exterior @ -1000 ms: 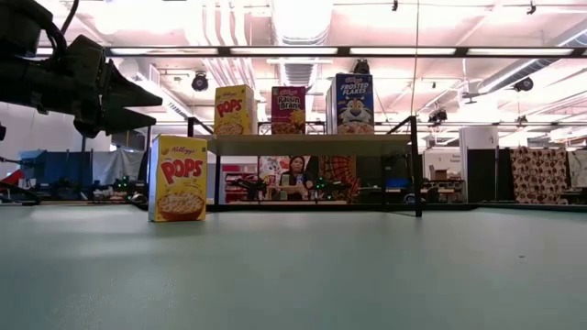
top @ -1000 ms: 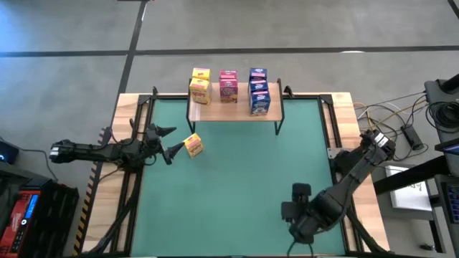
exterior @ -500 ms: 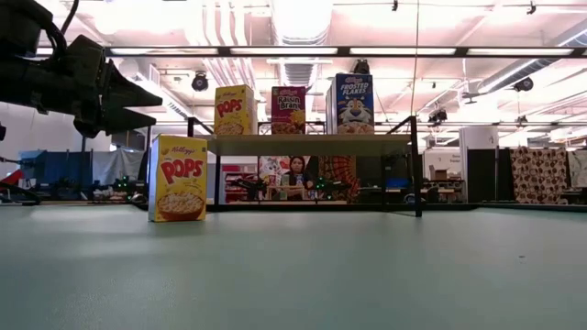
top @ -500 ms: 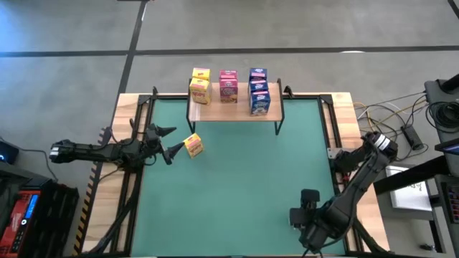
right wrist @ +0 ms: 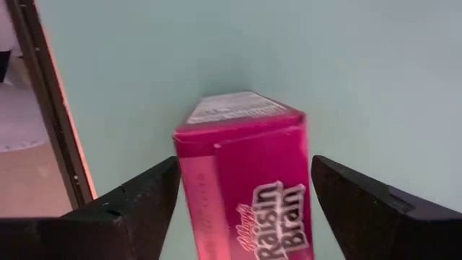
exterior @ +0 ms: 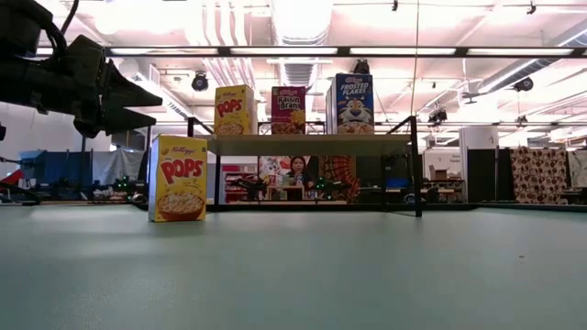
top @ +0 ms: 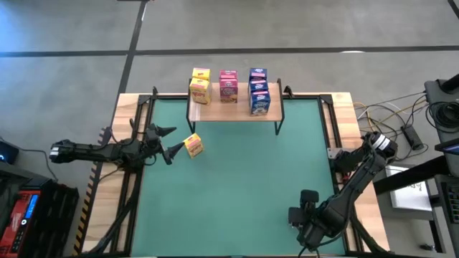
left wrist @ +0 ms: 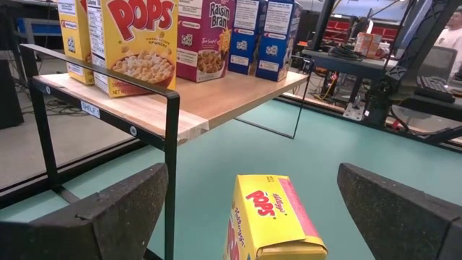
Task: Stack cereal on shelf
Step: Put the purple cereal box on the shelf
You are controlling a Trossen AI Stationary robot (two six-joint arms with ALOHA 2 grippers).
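The wooden shelf (top: 237,115) (exterior: 312,145) stands at the far edge. Yellow (top: 200,84), pink (top: 228,86) and blue (top: 259,92) cereal boxes stand upright on it. One yellow Pops box (top: 193,145) (exterior: 180,178) (left wrist: 271,217) stands upright on the green mat, left of the shelf. My left gripper (top: 172,140) (exterior: 154,108) (left wrist: 253,173) hovers open just left of that box, its fingers level and wide apart. My right gripper (top: 305,204) (right wrist: 245,162) is near the mat's near right corner, open, with a finger close to each side of a pink Raisin Bran box (right wrist: 245,173). The arm hides that box in the high view.
Black metal shelf legs (left wrist: 170,166) (top: 279,123) stand on the mat. A black frame rail (right wrist: 50,115) runs along the mat's edge beside the pink box. The middle of the green mat (top: 244,179) is bare. A person (exterior: 297,174) sits in the room behind the shelf.
My right arm has moved toward the table's near edge and a little to the right, then settled. The yellow box on the mat and the boxes on the shelf have stayed where they were.
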